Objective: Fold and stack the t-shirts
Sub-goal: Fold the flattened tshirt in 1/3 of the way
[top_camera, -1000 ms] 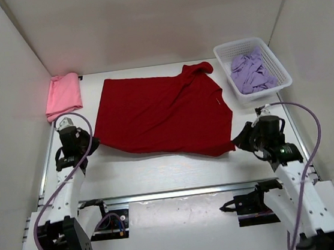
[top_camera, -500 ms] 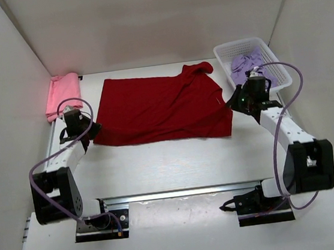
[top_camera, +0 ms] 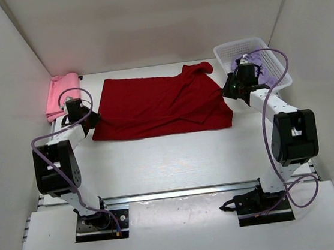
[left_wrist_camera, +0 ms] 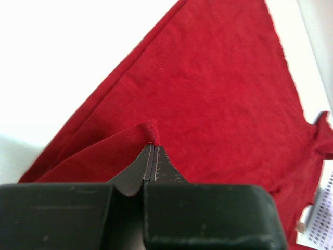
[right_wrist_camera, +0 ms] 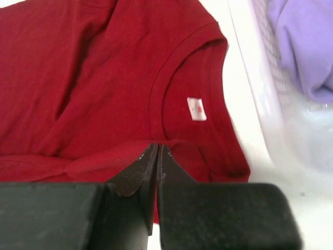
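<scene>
Dark red shirt (top_camera: 161,101): centre of the top view, flat on the counter (top_camera: 171,161); likely soft, light and limp.
Left gripper (left_wrist_camera: 152,148): jaws clamped on the shirt's left edge.
Right gripper (right_wrist_camera: 157,151): jaws clamped on its right edge.

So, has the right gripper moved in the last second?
Yes. The right gripper has gone away from the arm bases, toward the back, and now sits beside the white basket, shut on the dark red shirt at its folded-over edge.
</scene>
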Tool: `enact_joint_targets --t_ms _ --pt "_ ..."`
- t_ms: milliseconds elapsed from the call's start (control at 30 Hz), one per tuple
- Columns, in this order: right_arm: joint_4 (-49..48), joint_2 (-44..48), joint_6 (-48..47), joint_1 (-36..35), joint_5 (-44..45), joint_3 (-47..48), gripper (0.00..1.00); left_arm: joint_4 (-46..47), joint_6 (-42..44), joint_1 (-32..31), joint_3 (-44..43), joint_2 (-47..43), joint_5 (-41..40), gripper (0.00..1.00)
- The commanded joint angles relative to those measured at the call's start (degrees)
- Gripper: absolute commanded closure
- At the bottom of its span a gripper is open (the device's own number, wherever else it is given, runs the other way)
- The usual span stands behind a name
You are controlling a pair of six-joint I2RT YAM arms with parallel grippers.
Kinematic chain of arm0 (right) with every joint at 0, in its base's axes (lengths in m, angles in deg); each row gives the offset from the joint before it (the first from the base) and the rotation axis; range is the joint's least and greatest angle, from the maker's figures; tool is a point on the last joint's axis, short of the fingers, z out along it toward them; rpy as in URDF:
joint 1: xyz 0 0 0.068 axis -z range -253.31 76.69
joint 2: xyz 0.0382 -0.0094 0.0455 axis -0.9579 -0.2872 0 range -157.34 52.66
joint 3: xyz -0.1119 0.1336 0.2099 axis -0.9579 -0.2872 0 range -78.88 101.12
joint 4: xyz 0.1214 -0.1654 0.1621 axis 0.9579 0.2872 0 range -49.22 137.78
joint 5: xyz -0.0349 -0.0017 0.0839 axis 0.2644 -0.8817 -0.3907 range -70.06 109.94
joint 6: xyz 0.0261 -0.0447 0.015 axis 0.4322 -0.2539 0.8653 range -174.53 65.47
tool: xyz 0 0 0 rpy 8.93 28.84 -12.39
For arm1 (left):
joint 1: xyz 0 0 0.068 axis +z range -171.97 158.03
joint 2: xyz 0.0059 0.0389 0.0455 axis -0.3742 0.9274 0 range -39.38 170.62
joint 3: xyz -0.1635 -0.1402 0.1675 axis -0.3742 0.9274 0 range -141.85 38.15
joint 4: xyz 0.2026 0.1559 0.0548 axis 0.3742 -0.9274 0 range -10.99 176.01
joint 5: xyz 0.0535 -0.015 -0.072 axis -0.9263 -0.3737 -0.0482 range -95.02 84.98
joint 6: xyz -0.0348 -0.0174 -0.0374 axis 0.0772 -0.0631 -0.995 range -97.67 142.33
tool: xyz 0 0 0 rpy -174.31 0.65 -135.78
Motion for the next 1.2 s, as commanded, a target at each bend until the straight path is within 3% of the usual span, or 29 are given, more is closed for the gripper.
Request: enact_joint_targets --t_ms 0,333,733,833,933,1067,1167 --pt "-2.97 -2.4 -1.43 0.7 0.47 3.19 1.0 0.6 0.06 0.5 -2.27 2.28 -0.48 1.0" --pt "-4.39 -8.64 -1.61 1.14 0.11 7.94 1.0 0.33 -1.25 1.65 -4.21 7.91 0.93 0.97" --pt "-5.18 -13.2 -1.96 1.32 -0.77 11.45 1.0 1.57 0.14 2.17 -3.49 2.9 -4.09 0.99" --pt "-3.77 -16.28 -2.57 0.62 -0.94 14.79 1.0 -0.96 0.85 2.87 -5.69 6.67 -2.51 0.9" --pt "-3.5 -18.13 -2.32 0.26 -1.29 16.99 1.0 -0.9 0.68 2.96 -5.53 8.0 -1.45 0.73" --pt "-4.21 -18.31 -2.49 0.17 -1.21 17.35 0.98 -0.02 -0.29 4.63 -3.07 4.84 -0.57 0.47" --pt "-4.12 -16.65 -1.26 0.52 -3.14 17.61 0.91 0.16 0.15 5.6 -1.49 1.5 -1.27 0.39"
